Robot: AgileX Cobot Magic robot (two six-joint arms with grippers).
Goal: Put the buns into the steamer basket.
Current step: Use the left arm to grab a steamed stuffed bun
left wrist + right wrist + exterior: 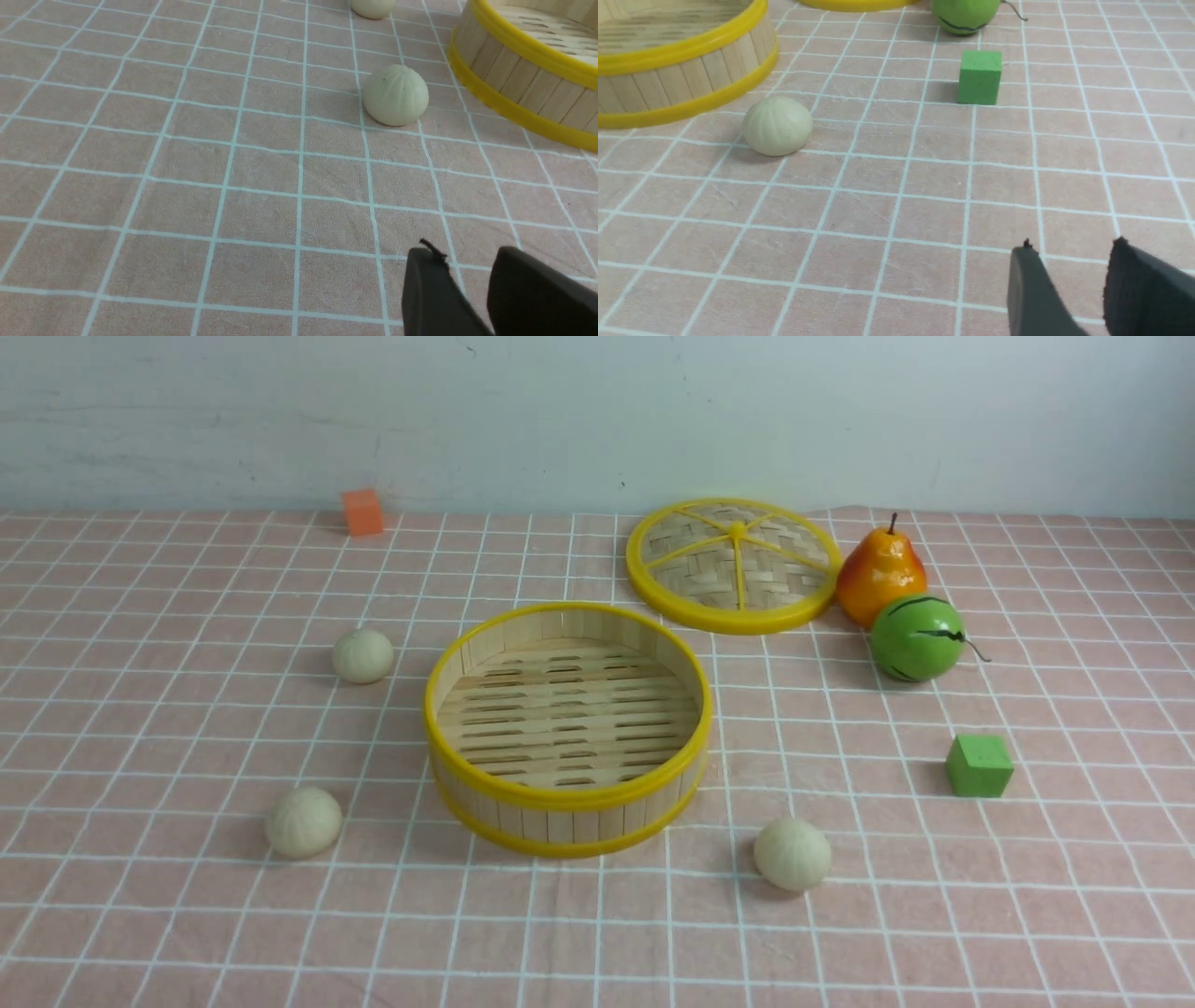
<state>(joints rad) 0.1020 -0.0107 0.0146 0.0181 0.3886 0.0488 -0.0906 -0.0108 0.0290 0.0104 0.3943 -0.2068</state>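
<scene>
The steamer basket (568,795) stands empty mid-table. Three cream-white buns lie on the cloth around it: one far left (362,655), one near left (304,822), one near right (792,854). No gripper shows in the front view. In the left wrist view my left gripper (467,259) is open and empty, well short of the near-left bun (395,95), with the basket wall (523,84) beyond. In the right wrist view my right gripper (1069,249) is open and empty, well short of the near-right bun (777,125) beside the basket (686,70).
A flat woven yellow-rimmed lid (734,565) lies behind the basket. An orange pear (879,574) and a green striped fruit (917,637) sit at the right, a green cube (978,765) nearer. An orange cube (362,511) stands by the back wall.
</scene>
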